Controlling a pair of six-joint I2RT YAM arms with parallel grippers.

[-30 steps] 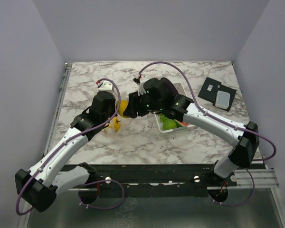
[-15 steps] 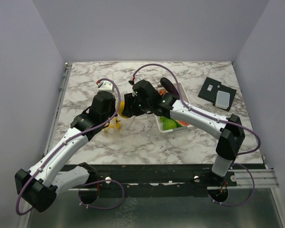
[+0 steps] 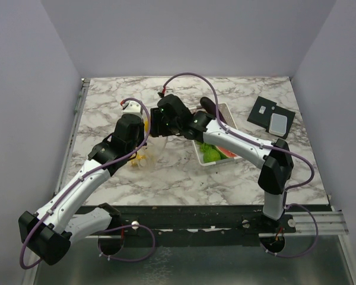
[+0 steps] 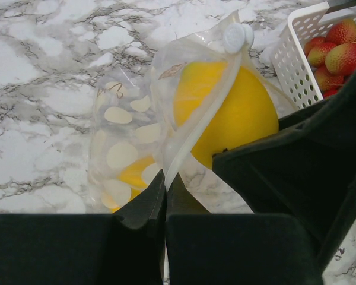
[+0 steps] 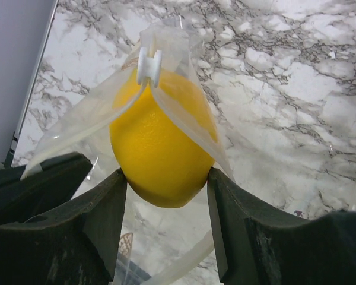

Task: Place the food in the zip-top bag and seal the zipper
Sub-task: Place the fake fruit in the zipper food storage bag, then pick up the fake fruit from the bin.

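The clear zip-top bag [image 4: 121,148] is over the marble table [image 4: 41,77], near the white basket [image 4: 293,65]. A yellow fruit [image 5: 160,148] sits in its open mouth. The right gripper [image 5: 166,178] grips this fruit, its fingers about half apart. The left gripper [image 4: 165,184] is closed tight on the bag's mouth edge.

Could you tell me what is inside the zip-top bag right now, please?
A yellow fruit, held by the right gripper, is partway through the zip-top bag mouth. Another yellow-orange piece shows through the plastic lower down. The left gripper, pinching the bag's edge, hides the part nearest it.
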